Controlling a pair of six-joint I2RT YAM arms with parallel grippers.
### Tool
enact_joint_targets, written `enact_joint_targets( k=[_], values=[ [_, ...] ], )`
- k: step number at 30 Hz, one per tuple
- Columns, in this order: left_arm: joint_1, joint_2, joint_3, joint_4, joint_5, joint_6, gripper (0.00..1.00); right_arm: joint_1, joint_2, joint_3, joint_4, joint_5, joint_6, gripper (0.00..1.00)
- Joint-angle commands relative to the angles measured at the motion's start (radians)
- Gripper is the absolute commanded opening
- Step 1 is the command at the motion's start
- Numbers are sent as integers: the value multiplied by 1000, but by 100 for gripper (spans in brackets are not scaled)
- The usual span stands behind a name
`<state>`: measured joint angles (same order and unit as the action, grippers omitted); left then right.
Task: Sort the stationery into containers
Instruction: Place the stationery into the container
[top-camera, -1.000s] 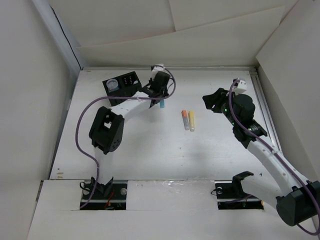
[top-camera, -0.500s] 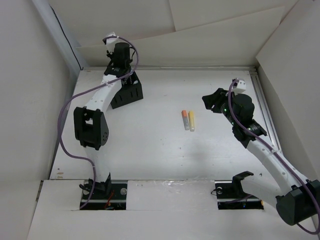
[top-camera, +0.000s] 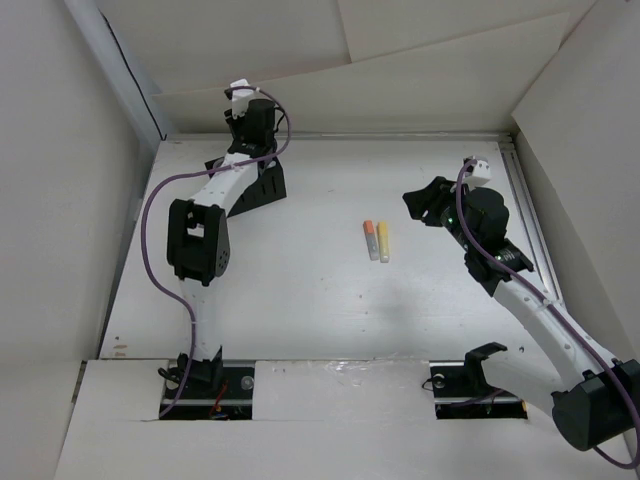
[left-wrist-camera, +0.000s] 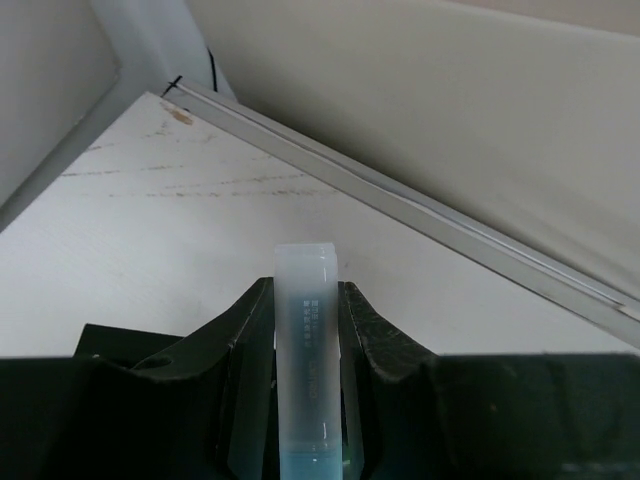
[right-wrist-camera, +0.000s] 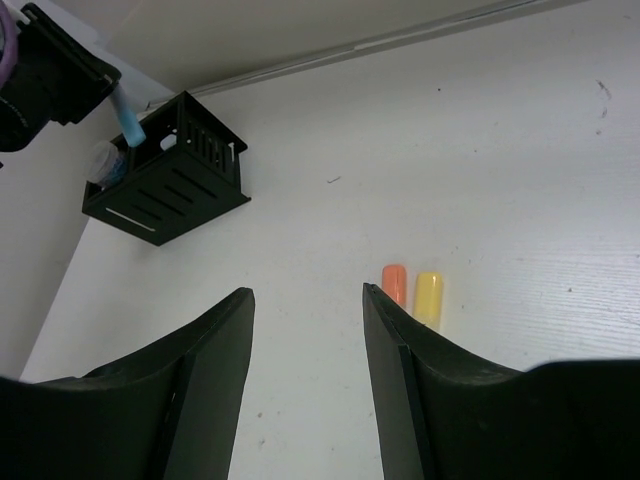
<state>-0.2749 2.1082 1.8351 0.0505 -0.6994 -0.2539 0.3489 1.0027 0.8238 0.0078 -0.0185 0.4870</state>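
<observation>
**Light blue marker held over the organizer, ready to drop**

The left fingers (left-wrist-camera: 370, 340) are closed on the light blue marker (left-wrist-camera: 308, 290), gripping it by its lower part with the capped end sticking out. From the right wrist view the marker hangs tilted just above the middle of the far-left edge of the black organizer (right-wrist-camera: 165, 180), at the far left of the counter (top-camera: 300, 290).

To do this well, I would bring the marker closer to upright, centre its tip over 1 open compartment, lower it past the rim, and only then release. Let go while tilted, it could catch a wall and tip outside.

A pale round piece seems to sit in the organizer's left end already; I cannot tell exactly where. The right fingers (right-wrist-camera: 225, 360) are wide apart and empty, hovering near the orange marker (top-camera: 369, 238) and yellow marker (top-camera: 383, 240), which lie side by side mid-counter, well apart from the organizer.
</observation>
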Motion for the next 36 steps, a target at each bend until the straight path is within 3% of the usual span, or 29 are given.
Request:
enact_joint_targets(
  k=[1, 7, 18, 28, 32, 36],
  values=[
    [-7, -4, 41, 112, -92, 76, 5, 10, -4, 38, 38, -12, -4, 53],
    [-41, 15, -5, 245, -170, 202, 5, 10, -4, 38, 38, -12, -4, 53],
    [-60, 24, -91, 333, -182, 206, 5, 10, 5, 38, 38, -12, -4, 53],
    [-69, 61, -68, 333, -192, 225, 5, 10, 5, 38, 38, -12, -4, 53],
    [-78, 61, -80, 353, -203, 237, 6, 10, 5, 38, 38, -12, -4, 53],
    [-99, 52, -105, 394, -226, 258, 13, 10, 5, 38, 38, -12, -4, 53]
  ],
)
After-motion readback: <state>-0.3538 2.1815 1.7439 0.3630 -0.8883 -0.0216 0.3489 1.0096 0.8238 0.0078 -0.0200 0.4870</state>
